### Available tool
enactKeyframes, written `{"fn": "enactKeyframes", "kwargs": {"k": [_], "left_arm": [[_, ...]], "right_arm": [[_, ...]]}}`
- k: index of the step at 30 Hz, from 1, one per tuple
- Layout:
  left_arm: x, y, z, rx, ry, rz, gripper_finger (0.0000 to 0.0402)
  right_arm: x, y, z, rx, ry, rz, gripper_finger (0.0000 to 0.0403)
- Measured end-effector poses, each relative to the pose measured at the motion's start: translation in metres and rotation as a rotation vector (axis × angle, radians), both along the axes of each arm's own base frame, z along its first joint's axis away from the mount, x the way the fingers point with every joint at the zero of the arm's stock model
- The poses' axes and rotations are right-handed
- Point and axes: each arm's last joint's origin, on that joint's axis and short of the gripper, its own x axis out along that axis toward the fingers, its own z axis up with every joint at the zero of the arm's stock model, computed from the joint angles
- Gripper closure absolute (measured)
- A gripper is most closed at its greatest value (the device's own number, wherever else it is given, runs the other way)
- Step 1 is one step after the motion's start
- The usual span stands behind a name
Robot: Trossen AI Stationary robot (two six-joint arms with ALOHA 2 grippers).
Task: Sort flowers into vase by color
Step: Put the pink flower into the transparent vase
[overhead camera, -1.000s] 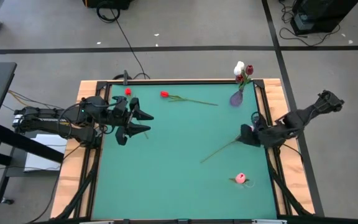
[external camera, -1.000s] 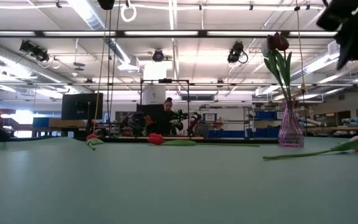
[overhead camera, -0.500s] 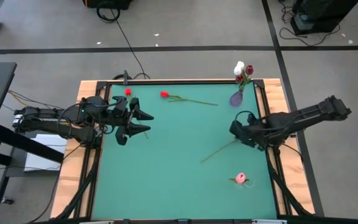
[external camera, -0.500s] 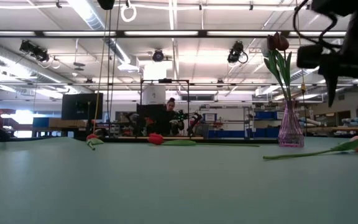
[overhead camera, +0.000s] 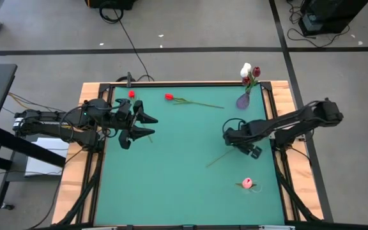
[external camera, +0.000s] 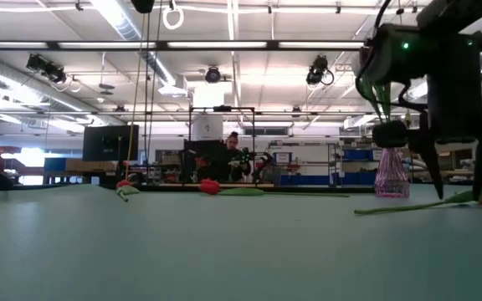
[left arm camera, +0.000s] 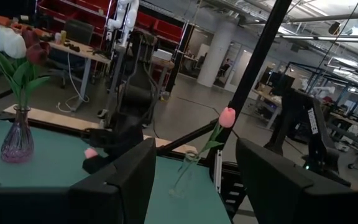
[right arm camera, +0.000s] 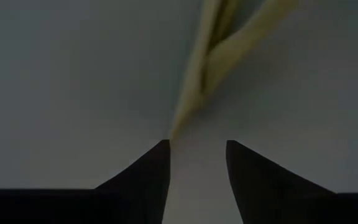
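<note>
Flowers lie scattered on the green table mat (overhead camera: pixel 171 166): a long green-stemmed tulip (overhead camera: pixel 225 154) rests diagonally near the right edge, directly under the right gripper (overhead camera: pixel 240 142), whose dark fingers (right arm camera: pixel 143 173) are parted just above the stem, holding nothing. A red tulip (overhead camera: pixel 187 99) lies near the far edge. White and dark red tulips stand in the clear purple glass vase (overhead camera: pixel 243 100). The left gripper (overhead camera: pixel 147 126) hovers open at the left.

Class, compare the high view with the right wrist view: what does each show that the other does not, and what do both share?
Only the high view shows the left gripper waiting open at the table's left, the purple vase, the red tulip and a pink tulip. Only the right wrist view shows the right gripper open just above a stem. Both show that stem on the green mat.
</note>
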Motion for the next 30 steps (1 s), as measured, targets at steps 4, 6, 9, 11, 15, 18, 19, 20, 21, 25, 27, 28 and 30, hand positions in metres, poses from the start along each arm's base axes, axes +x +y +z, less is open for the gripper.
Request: {"fn": "enactKeyframes", "kwargs": {"k": [4, 6, 9, 11, 15, 18, 19, 20, 21, 25, 27, 28, 30], "left_arm": [[0.0, 0.0, 0.0, -0.006, 0.001, -0.001, 0.0173], [0.0, 0.0, 0.0, -0.025, 0.003, -0.003, 0.0173], [0.0, 0.0, 0.0, -0.048, 0.007, -0.004, 0.0173], [0.0, 0.0, 0.0, -0.051, 0.007, -0.005, 0.0173], [0.0, 0.0, 0.0, -0.051, 0.007, -0.005, 0.0173], [0.0, 0.0, 0.0, -0.051, 0.007, -0.005, 0.0173], [0.0, 0.0, 0.0, -0.051, 0.007, -0.005, 0.0173], [0.0, 0.0, 0.0, -0.051, 0.007, -0.005, 0.0173], [0.0, 0.0, 0.0, -0.051, 0.007, -0.005, 0.0173], [0.0, 0.0, 0.0, -0.051, 0.007, -0.005, 0.0173], [0.0, 0.0, 0.0, -0.051, 0.007, -0.005, 0.0173], [0.0, 0.0, 0.0, -0.051, 0.007, -0.005, 0.0173], [0.0, 0.0, 0.0, -0.051, 0.007, -0.005, 0.0173]], "right_arm": [[0.003, -0.003, -0.009, 0.011, 0.048, -0.025, 0.0258], [0.005, -0.006, -0.01, 0.003, 0.049, -0.039, 0.0264], [0.005, -0.011, -0.011, -0.02, 0.054, -0.064, 0.0271], [0.003, -0.015, -0.012, -0.04, 0.071, -0.081, 0.0275], [0.0, -0.021, -0.012, -0.065, 0.108, -0.101, 0.0286], [-0.002, -0.024, -0.012, -0.084, 0.125, -0.098, 0.0296], [-0.002, -0.025, -0.012, -0.088, 0.125, -0.089, 0.0303], [-0.003, -0.025, -0.012, -0.095, 0.128, -0.077, 0.0311], [-0.003, -0.025, -0.012, -0.096, 0.128, -0.069, 0.0321], [-0.002, -0.025, -0.012, -0.103, 0.122, -0.018, 0.038], [-0.001, -0.023, -0.012, -0.105, 0.118, 0.013, 0.0391], [-0.001, -0.022, -0.012, -0.105, 0.116, 0.021, 0.0389], [0.0, -0.02, -0.012, -0.109, 0.101, 0.032, 0.0384]]}}
